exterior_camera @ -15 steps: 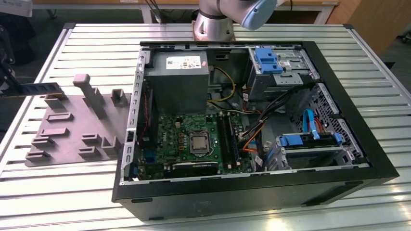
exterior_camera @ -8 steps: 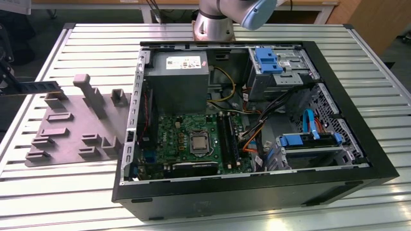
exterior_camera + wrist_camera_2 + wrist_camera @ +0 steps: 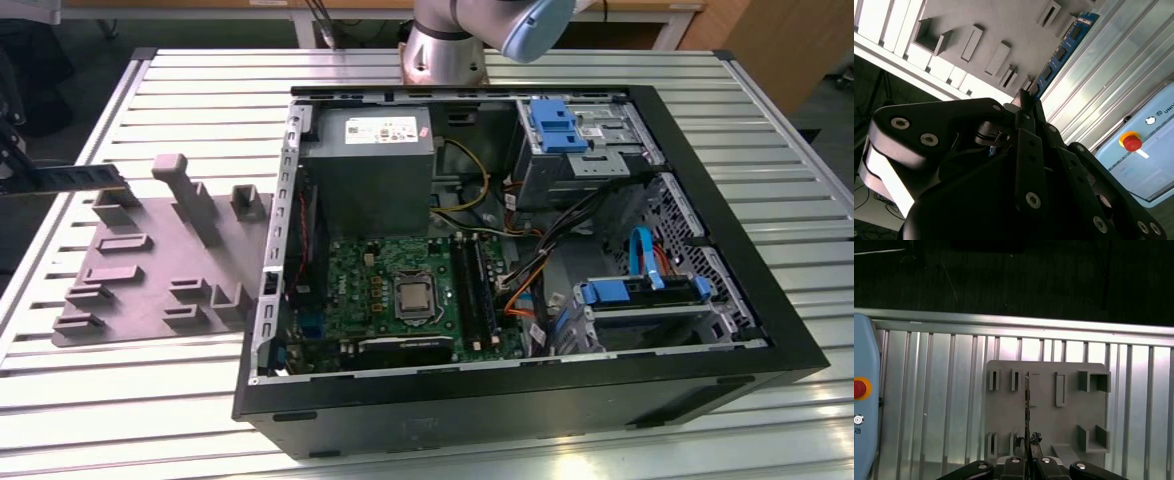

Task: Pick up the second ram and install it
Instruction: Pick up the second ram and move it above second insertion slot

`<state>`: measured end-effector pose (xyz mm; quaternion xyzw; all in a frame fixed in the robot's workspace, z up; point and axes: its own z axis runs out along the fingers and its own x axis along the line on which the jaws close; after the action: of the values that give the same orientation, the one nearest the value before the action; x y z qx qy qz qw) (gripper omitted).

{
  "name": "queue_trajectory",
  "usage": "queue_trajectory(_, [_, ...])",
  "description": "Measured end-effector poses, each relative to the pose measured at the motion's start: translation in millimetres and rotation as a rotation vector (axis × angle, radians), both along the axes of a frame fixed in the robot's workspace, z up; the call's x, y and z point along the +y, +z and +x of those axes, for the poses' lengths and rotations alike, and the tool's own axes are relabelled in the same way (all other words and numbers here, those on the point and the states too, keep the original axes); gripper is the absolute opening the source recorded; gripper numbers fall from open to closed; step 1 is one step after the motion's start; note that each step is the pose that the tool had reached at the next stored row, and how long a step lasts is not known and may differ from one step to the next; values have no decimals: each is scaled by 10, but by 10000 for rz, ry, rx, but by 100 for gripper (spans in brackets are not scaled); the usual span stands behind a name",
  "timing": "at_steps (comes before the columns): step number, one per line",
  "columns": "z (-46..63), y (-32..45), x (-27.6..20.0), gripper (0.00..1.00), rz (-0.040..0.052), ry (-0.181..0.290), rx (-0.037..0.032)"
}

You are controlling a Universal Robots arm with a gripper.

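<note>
Second ram (image 3: 1061,50): long, thin, flat memory stick; blue face with a row of small dark chips in the second wrist view; seen edge-on in the first wrist view. Handling, as judged: light and stiff, but fragile; likely to crack if bent or levered; chips and contact edge best left untouched; smooth faces may slip under a weak squeeze; best hold is across the two flat faces near one short end, with modest pressure. Location: at the exterior view's left, over the far corner of the grey fixture plate (image 3: 147,250), seemingly lifted clear of its slots; well apart from the open computer case (image 3: 534,400) and its motherboard (image 3: 387,290), both on the slatted table (image 3: 134,400). Gripper (image 3: 1026,102): jaws clamped on one end of the ram, a finger on each flat face; the rest of the ram juts out sideways from the fingers, level, across the way the jaws point, unsupported along its length.
</note>
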<state>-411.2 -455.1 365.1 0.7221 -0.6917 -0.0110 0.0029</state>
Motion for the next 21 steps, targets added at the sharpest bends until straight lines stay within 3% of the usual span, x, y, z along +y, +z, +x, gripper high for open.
queue_trajectory(21, [0,112,14,14,0,0,0])
